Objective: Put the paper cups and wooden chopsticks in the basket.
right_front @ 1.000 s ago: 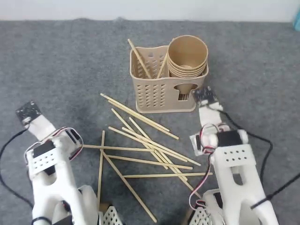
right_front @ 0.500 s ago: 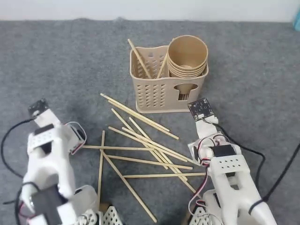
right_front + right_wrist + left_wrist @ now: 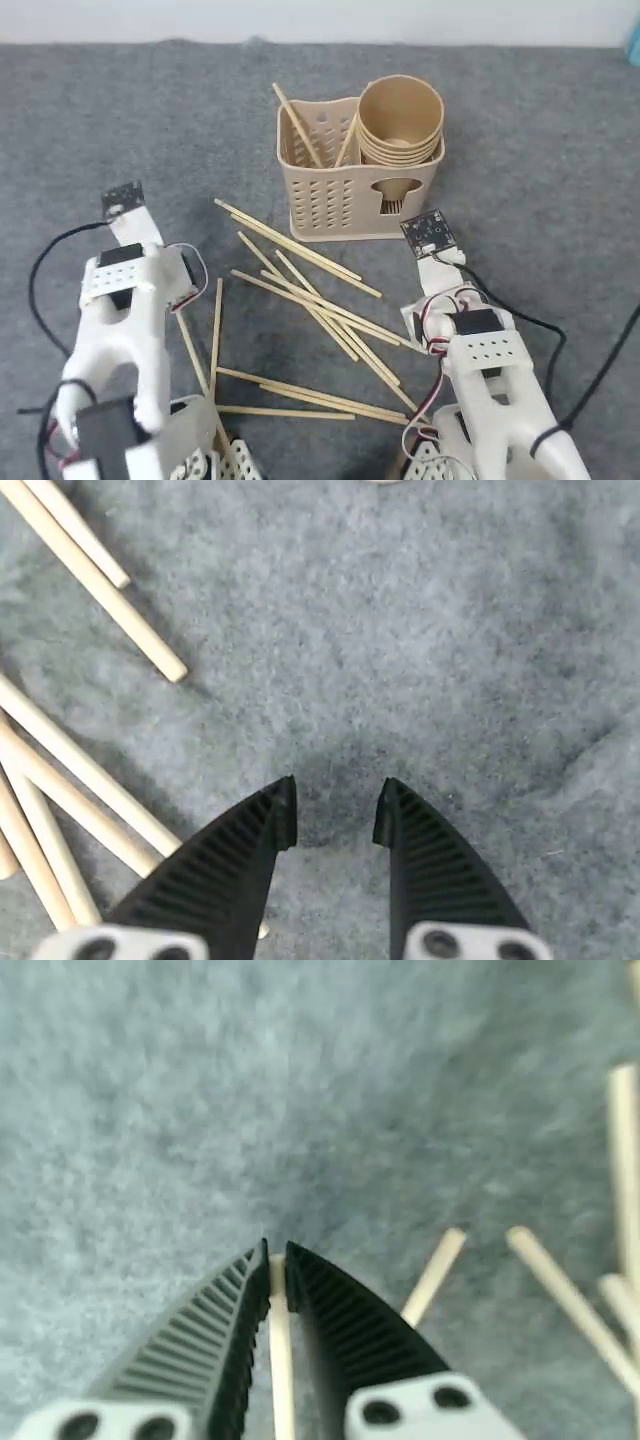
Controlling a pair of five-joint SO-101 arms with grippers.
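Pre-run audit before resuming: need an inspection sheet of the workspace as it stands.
Surface: grey carpet, no spills seen.
Job's things: basket upright; paper cups stacked in one compartment, two standing chopsticks leaning in the other; loose chopsticks scattered on the carpet in front of the basket.
Clutter: a teal-blue object partly in view at the far right corner.
Grippers: left pincer shut on a held chopstick; right pincer open over bare carpet.
Cables: black cables loop on the carpet beside both arms, apart from the chopsticks.
Surroundings: pale wall along the far edge.
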